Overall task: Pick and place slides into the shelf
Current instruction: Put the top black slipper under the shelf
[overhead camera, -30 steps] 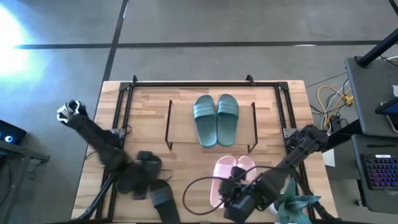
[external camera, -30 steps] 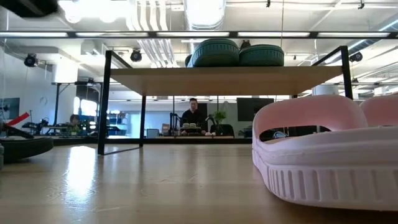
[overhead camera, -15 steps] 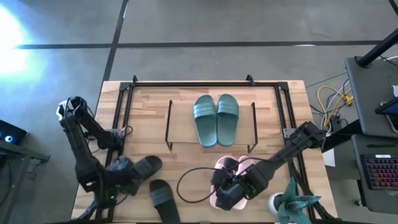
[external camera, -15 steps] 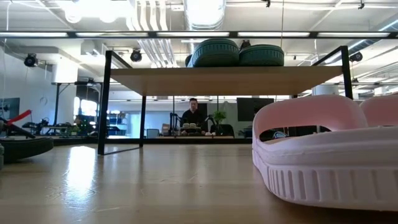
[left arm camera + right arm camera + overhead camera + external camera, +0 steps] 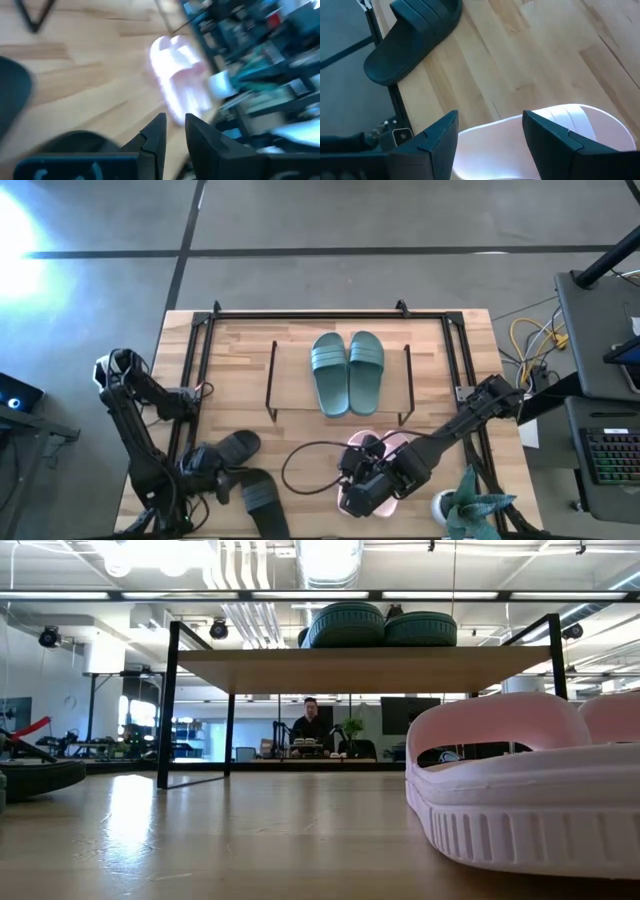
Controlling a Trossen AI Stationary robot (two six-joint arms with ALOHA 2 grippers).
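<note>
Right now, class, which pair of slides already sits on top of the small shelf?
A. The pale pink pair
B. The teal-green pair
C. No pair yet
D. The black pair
B: in the high view the teal-green pair lies side by side on the shelf, while the pink slides and black slides are still on the table in front of it.

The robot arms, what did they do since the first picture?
The left gripper turned almost in place, beside the black slides, holding nothing. The right gripper slid left over the pink slides, part open, not gripping. The teal slides on the shelf stayed put.
</note>
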